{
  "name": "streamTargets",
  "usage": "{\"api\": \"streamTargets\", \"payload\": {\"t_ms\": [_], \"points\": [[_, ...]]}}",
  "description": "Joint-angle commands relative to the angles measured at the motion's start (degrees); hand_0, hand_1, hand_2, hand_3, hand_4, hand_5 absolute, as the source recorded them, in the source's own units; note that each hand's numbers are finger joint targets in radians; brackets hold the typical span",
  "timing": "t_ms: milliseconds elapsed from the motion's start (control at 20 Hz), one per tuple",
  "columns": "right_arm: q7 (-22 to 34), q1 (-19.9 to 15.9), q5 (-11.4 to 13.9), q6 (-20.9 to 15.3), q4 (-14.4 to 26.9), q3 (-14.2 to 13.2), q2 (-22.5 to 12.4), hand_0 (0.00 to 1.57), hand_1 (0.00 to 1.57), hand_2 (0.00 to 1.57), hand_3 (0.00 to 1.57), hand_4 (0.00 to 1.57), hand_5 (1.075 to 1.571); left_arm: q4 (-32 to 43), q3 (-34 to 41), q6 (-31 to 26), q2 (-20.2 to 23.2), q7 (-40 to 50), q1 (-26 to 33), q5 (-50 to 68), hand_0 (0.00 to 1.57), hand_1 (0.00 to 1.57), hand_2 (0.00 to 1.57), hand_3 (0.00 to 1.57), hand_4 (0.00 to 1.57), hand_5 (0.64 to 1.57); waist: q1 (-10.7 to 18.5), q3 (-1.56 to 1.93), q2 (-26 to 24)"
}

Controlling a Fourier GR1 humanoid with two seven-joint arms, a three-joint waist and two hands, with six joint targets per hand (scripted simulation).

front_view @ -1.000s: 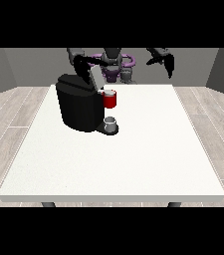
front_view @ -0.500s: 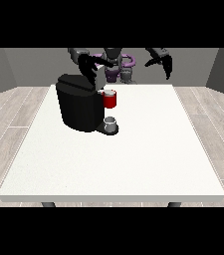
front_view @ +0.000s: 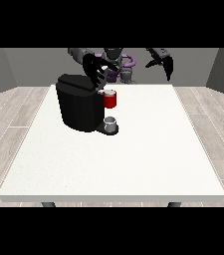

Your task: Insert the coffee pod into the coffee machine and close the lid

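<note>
1. The black hand at the view's left [front_view: 96,71] is hovering over the boxy black coffee machine [front_view: 79,103], fingers spread.
2. The hand at the view's right [front_view: 164,63] is hanging raised, fingers curling downward, holding nothing.
3. A small grey thing [front_view: 111,123] is sitting at the machine's base on the smooth white tabletop [front_view: 133,154].

The small humanoid robot [front_view: 114,62] has a dark grey head and torso, purple rings about its middle, grey arms and glossy black hands.
</note>
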Motion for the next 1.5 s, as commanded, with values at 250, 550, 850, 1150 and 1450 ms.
{"api": "streamTargets", "payload": {"t_ms": [250, 550, 850, 1150, 1450], "points": [[-0.1, -9.4, 0.8, 0.7, -3.1, 1.4, 1.6, 0.00, 0.00, 0.00, 0.00, 0.10, 1.571, -0.4, -1.6, -1.1, -0.7, -0.3, -4.7, 0.4, 0.00, 0.00, 0.00, 0.00, 0.40, 1.571, 9.3, -0.88, 4.2], [2.8, -9.0, 2.4, 2.1, -7.7, 1.4, -1.1, 0.00, 0.00, 0.00, 0.00, 0.05, 1.571, 0.5, -1.4, -2.9, 0.2, -1.0, -6.4, 1.2, 0.00, 0.00, 0.00, 0.00, 0.40, 1.571, 12.1, -0.88, 6.4], [3.7, -12.0, 3.5, 2.4, -8.0, -0.8, -3.2, 0.00, 0.00, 0.00, 0.00, 0.00, 1.571, 0.9, -3.2, -3.5, -0.8, -1.7, -8.9, 0.9, 0.00, 0.00, 0.00, 0.00, 0.38, 1.571, 16.2, -0.87, 8.5], [7.8, -11.9, 3.2, 3.0, -11.2, -3.4, -5.0, 0.00, 0.00, 0.00, 0.00, 0.00, 1.571, 1.1, -4.3, -4.8, -1.2, -1.3, -12.0, 1.1, 0.00, 0.00, 0.00, 0.00, 0.20, 1.571, 20.6, -0.78, 11.7], [10.5, -9.4, 1.8, 4.4, -15.6, -7.2, -6.3, 0.00, 0.00, 0.00, 0.00, 0.05, 1.571, 0.9, -5.6, -5.8, -1.6, 0.5, -15.8, 1.3, 0.00, 0.00, 0.00, 0.00, 0.30, 1.571, 23.0, -0.59, 13.6]]}}
